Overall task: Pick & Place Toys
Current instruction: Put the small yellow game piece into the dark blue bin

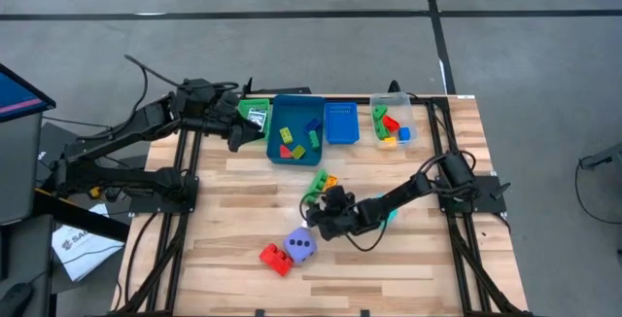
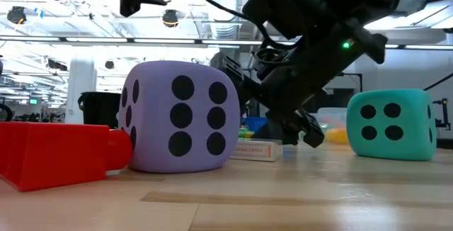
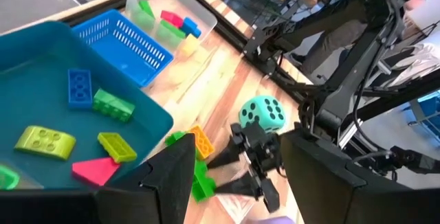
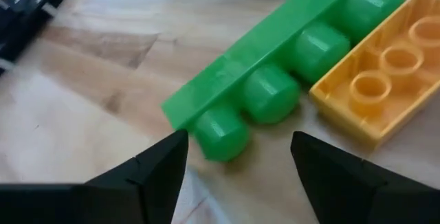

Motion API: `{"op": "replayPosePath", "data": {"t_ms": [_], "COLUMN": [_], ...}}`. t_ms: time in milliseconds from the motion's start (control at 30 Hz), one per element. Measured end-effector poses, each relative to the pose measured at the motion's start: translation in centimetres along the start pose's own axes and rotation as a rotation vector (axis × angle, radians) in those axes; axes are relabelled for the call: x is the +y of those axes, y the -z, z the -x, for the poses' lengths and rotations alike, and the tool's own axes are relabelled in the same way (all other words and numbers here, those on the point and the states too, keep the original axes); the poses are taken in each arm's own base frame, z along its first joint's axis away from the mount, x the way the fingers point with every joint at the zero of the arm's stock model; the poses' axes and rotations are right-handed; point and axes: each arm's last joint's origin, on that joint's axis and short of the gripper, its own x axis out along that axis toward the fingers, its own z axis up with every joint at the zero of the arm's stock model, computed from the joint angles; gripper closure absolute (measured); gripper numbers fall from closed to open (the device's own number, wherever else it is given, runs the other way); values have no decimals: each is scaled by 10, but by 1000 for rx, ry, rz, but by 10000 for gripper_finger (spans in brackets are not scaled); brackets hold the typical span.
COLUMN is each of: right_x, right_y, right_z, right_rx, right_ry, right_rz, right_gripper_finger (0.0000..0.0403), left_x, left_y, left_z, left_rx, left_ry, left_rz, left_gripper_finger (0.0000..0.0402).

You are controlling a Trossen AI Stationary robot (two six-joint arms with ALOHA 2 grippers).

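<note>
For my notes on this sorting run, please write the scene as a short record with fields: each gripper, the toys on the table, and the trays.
right gripper: open, low over the table, just short of the green brick
left gripper: open, holding nothing, at the blue tray
beside the green brick: orange brick, touching it
loose on table: purple dice, red brick, teal dice
blue tray: holds several bricks
clear tray: holds bricks
</note>
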Motion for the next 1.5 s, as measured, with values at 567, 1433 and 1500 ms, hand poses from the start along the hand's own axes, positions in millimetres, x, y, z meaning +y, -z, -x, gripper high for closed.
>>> {"op": "replayPosePath", "data": {"t_ms": [567,1433,1500], "right_x": [-8,-1,-5], "right_y": [1,19,19], "right_z": [-1,38,40], "right_rx": [11,82,74], "right_ry": [66,203,239], "right_rz": [48,80,39], "right_gripper_finger": [143,143,143], "left_x": [3,3,3], "left_y": [6,6,6], "left_z": [0,0,0], "left_rx": [60,60,60], "left_ry": [-33,-31,-31], "left_rz": [-76,-111,-111], "left_gripper_finger": [193,193,193]}}
